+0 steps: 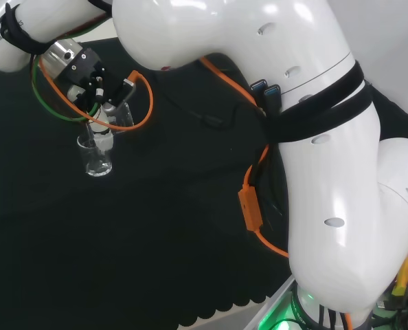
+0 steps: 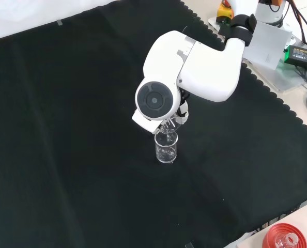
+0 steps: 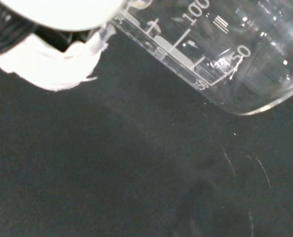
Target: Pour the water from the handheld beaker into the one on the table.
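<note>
Black cloth [image 2: 65, 129]: covers the tabletop, scalloped along its edge in the front view.
Standing beaker [image 1: 96, 157]: clear glass, upright on the cloth, at about nine o'clock from the arm's white links in the head view; in the front view it stands at six o'clock just below the round grey cap.
Robot hand [image 1: 87, 79]: black and white, fingers curled round the held beaker.
Held beaker [image 1: 119, 115]: clear glass, tipped over with its lip just above the standing beaker's mouth; the wrist view shows its printed scale tilted.
Water: level in either vessel cannot be told.
</note>
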Robot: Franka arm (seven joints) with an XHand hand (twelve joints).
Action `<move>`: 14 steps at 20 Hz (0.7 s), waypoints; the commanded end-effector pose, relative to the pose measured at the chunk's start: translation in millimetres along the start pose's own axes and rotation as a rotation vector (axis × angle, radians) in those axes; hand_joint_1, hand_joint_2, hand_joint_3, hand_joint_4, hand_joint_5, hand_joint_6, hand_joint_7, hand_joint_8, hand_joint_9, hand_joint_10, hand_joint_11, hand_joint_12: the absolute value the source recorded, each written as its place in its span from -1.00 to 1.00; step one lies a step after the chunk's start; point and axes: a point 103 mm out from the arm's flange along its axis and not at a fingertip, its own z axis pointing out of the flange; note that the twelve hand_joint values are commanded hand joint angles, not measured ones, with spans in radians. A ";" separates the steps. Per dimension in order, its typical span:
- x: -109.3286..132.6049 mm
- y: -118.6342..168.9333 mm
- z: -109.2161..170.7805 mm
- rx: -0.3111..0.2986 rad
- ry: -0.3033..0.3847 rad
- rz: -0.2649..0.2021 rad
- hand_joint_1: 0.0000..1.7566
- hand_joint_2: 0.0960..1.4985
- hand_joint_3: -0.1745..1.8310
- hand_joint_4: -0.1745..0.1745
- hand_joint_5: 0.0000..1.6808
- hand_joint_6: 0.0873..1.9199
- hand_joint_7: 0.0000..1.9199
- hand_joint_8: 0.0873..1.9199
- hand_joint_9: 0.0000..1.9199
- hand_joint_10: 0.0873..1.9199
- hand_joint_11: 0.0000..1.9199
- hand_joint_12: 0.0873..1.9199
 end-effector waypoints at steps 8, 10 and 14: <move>-0.7 -1.0 -1.3 0.009 -0.009 0.007 0.30 -0.27 -0.14 1.00 0.61 -0.51 0.70 -1.00 0.58 -1.00 0.15 -0.06; -1.2 -1.3 -1.6 0.010 -0.010 0.006 0.30 -0.26 -0.14 1.00 0.61 -0.51 0.70 -1.00 0.58 -1.00 0.15 -0.06; -4.9 -2.9 -1.8 0.012 -0.006 0.008 0.30 -0.26 -0.14 1.00 0.61 -0.51 0.70 -1.00 0.58 -1.00 0.15 -0.06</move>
